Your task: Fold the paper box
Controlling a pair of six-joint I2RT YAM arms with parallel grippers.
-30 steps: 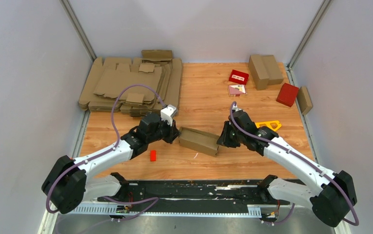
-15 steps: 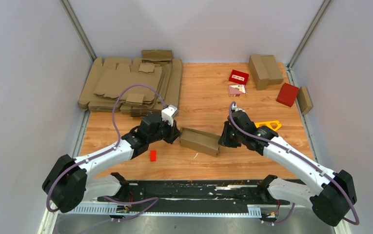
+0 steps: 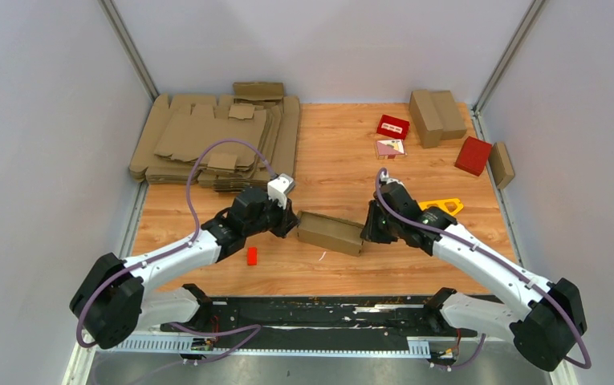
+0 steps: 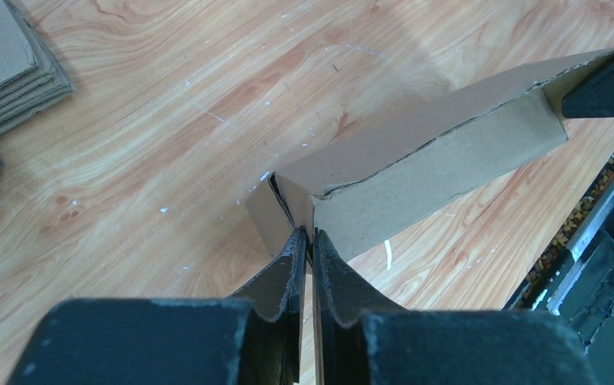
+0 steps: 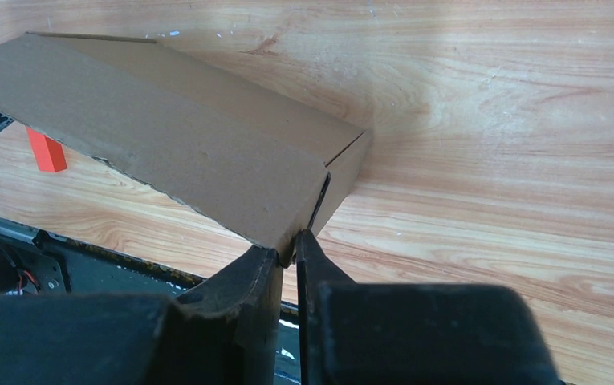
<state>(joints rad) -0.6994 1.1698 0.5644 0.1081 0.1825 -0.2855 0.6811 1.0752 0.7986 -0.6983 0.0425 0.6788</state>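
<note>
The paper box (image 3: 330,233) is a folded brown cuboid held between the two arms above the wooden table, near the front middle. My left gripper (image 3: 293,222) is shut on the cardboard edge at its left end. In the left wrist view the fingertips (image 4: 308,234) pinch the near corner of the box (image 4: 432,160). My right gripper (image 3: 365,233) is shut on the right end. In the right wrist view its tips (image 5: 287,253) clamp a lower corner of the box (image 5: 167,136), where a seam gapes slightly.
Several flat cardboard blanks (image 3: 215,140) are stacked at the back left. Folded brown boxes (image 3: 436,116) and red boxes (image 3: 392,127) (image 3: 473,155) sit back right. A yellow triangular frame (image 3: 441,206) lies behind the right gripper. A small red block (image 3: 251,256) rests below the left gripper.
The box has barely moved between the grippers. Both grippers keep their hold on its ends.
</note>
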